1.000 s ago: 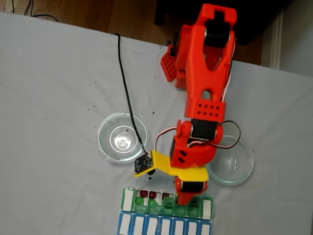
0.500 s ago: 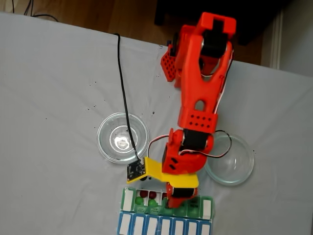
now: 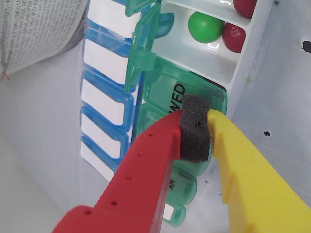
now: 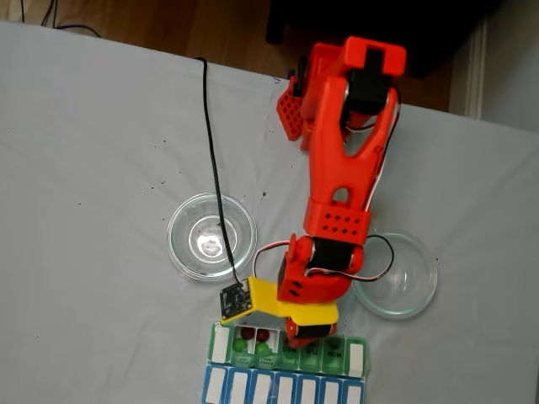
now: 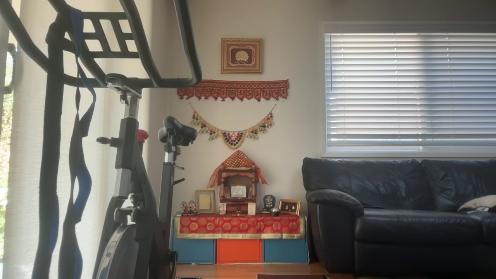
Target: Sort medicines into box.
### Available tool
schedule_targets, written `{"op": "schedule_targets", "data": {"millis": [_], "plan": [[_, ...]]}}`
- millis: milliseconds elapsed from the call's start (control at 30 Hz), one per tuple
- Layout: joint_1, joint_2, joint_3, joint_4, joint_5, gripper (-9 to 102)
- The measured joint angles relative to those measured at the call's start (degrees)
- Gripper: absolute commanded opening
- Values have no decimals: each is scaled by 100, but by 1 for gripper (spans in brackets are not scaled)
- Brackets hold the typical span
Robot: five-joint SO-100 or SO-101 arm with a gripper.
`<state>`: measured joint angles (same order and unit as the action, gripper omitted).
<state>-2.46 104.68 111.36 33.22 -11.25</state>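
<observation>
Gripper [image 3: 197, 128] on box [image 3: 160, 87] lid

A home living room: black leather sofa [image 5: 399, 209] under a blinded window [image 5: 410, 89], exercise bike [image 5: 131, 193], small wooden shrine [image 5: 237, 186] with wall garlands. The arm's table wears a white cloth [image 4: 93, 168] over wood flooring.

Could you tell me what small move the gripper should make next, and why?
Probably press straight down a little on the WED lid. The gripper's jaws are shut, their foam pad sitting on that lowered lid, so a push should latch it. The next compartment, holding a green ball and a red ball, is open.
</observation>
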Motion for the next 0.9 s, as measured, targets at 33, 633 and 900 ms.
{"op": "schedule_targets", "data": {"millis": [33, 633, 900], "plan": [[0, -44, -62, 88, -18, 1], [-62, -281, -431, 606, -264, 1], [299, 193, -422, -70, 448, 1]]}}
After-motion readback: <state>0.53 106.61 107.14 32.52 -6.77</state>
